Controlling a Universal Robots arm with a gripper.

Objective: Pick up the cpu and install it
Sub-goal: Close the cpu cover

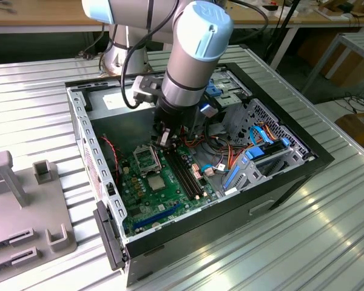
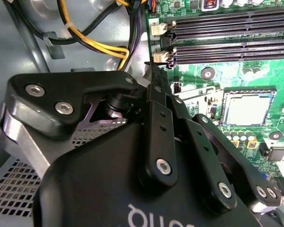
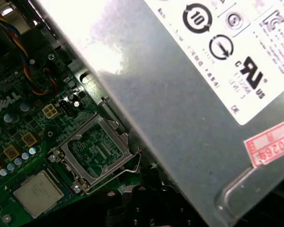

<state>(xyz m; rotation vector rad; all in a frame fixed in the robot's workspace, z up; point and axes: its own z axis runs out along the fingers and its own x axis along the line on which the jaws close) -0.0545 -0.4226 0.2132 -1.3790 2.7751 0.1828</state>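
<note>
The gripper point(image 1: 164, 138), its jaws drawn together with nothing visible between them, hangs inside the open computer case point(image 1: 303, 159) above the green motherboard point(image 1: 170, 188). The cpu point(image 3: 35, 193) lies flat on that board just beside the open socket point(image 3: 92, 155), apart from the jaws.

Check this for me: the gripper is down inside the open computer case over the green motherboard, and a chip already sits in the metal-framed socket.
Not quite. In the first wrist view the metal-framed socket is empty; a silvery square chip sits beside it. The gripper is indeed inside the open computer case, over the green motherboard.
</note>
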